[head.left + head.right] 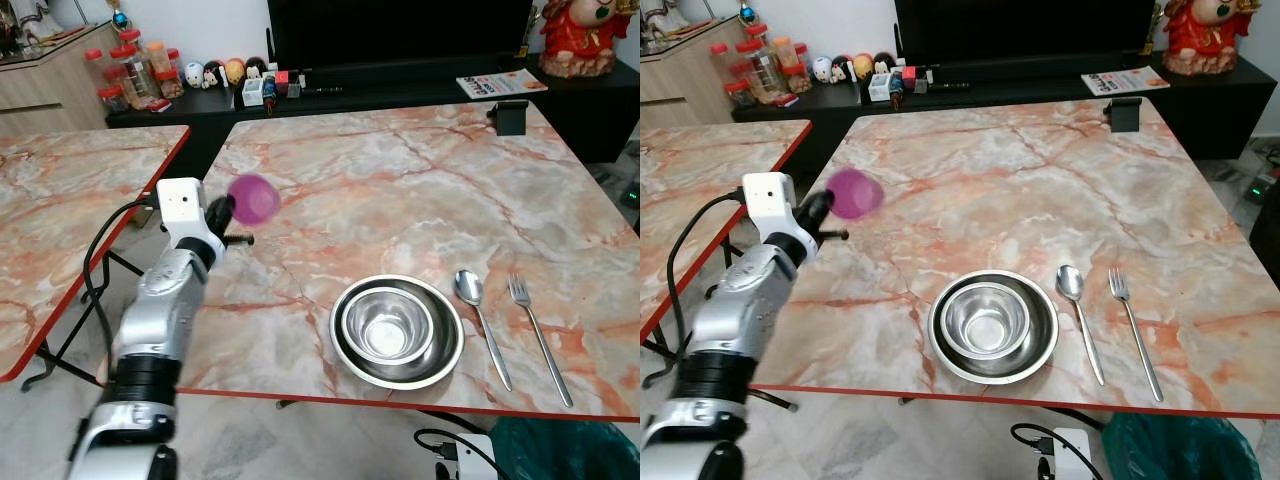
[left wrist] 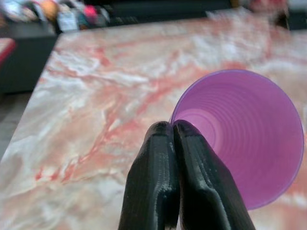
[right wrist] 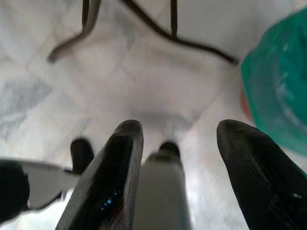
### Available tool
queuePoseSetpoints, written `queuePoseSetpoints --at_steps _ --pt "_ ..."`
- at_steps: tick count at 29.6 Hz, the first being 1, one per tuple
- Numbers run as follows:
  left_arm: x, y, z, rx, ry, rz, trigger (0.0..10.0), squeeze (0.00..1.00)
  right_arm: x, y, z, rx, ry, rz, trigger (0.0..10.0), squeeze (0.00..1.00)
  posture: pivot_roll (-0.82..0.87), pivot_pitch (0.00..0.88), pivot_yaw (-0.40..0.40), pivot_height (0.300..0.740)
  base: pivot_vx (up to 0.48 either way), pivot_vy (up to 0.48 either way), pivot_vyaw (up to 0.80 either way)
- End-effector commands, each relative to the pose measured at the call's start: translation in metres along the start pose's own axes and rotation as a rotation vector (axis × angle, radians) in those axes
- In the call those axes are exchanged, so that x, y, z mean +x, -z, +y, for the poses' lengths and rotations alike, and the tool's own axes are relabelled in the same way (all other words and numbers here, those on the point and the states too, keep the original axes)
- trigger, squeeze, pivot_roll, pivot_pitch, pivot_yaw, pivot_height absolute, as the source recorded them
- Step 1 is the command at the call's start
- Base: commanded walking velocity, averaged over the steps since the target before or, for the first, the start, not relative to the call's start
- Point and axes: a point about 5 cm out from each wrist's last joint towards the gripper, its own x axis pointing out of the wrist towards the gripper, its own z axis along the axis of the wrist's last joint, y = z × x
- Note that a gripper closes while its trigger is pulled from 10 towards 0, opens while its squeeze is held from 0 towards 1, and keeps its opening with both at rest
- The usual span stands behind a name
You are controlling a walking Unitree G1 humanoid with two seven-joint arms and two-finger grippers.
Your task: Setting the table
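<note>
Your left claw [image 2: 173, 132] is raised over the left part of the marble surface [image 1: 400, 170], its two black fingers [image 2: 153, 182] pressed together and clamped on the rim of a purple cup [image 1: 253, 198]. The cup is held off the surface, tilted on its side, its open mouth facing the wrist camera. Near the front edge of the surface stands a steel bowl [image 1: 390, 325] nested in a steel plate [image 1: 345, 350]. Just beside the plate on its right lies a spoon [image 1: 470, 290], and beside that a fork [image 1: 530, 320], both pointing away from you. Your right claw [image 3: 180, 139] hangs low over the floor [image 3: 144, 72], fingers apart and holding nothing, near a green bag [image 3: 278, 76].
</note>
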Motion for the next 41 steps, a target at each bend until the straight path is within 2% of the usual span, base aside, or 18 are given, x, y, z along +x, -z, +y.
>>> queuePoseSetpoints --at_steps 1,2,3,6,11,13,16,21,24,30,36,41 --pt "0.004 -0.010 -0.008 0.031 0.081 0.026 10.0 0.00 0.000 0.001 0.006 0.010 -0.006 0.003 10.0 0.00 -0.02 0.046 0.159 0.740 0.000 0.000 0.00" --pt "0.013 -0.015 -0.007 0.045 0.080 0.083 10.0 0.00 -0.001 0.002 0.008 0.024 -0.003 0.005 10.0 0.00 -0.02 0.048 0.174 0.740 0.000 0.000 0.00" --pt "0.016 -0.017 -0.008 0.048 0.090 0.097 10.0 0.00 -0.001 0.003 0.008 0.027 -0.003 0.007 10.0 0.00 -0.02 0.048 0.174 0.740 0.000 0.000 0.00" --pt "0.019 -0.020 -0.010 0.064 0.111 0.113 10.0 0.00 -0.001 0.004 0.008 0.032 -0.001 0.012 10.0 0.00 -0.02 0.051 0.184 0.740 0.000 0.000 0.00" --pt "0.025 -0.031 -0.021 0.110 0.226 0.194 10.0 0.00 -0.002 0.008 0.010 0.052 0.004 0.019 10.0 0.00 -0.03 0.054 0.202 0.740 0.000 0.000 0.00" --pt "0.029 -0.029 -0.021 0.149 0.239 0.266 10.0 0.00 -0.003 0.010 0.011 0.057 0.007 0.023 10.0 0.00 -0.03 0.057 0.207 0.740 0.000 0.000 0.00" --pt "0.030 -0.020 -0.018 0.179 0.232 0.321 10.0 0.00 -0.003 0.011 0.011 0.062 0.010 0.024 10.0 0.00 -0.03 0.059 0.209 0.740 0.000 0.000 0.00" --pt "0.023 0.002 -0.011 0.153 0.224 0.425 10.0 0.00 -0.004 0.014 0.010 0.061 0.010 0.033 10.0 0.00 -0.02 0.061 0.207 0.740 0.000 0.000 0.00" --pt "0.021 0.007 -0.011 0.151 0.230 0.444 10.0 0.00 -0.004 0.014 0.010 0.061 0.009 0.033 10.0 0.00 -0.02 0.062 0.206 0.740 0.000 0.000 0.00" --pt "0.021 0.016 -0.013 0.084 0.254 0.484 10.0 0.00 -0.004 0.013 0.010 0.060 0.009 0.031 10.0 0.00 -0.02 0.063 0.205 0.740 0.000 0.000 0.00" --pt "0.021 0.015 -0.016 0.028 0.275 0.481 10.0 0.00 -0.004 0.013 0.011 0.062 0.011 0.030 10.0 0.00 -0.02 0.062 0.205 0.740 0.000 0.000 0.00" --pt "0.023 0.002 -0.024 -0.019 0.327 0.445 10.0 0.00 -0.004 0.014 0.010 0.062 0.012 0.034 10.0 0.00 -0.03 0.059 0.204 0.740 0.000 0.000 0.00"
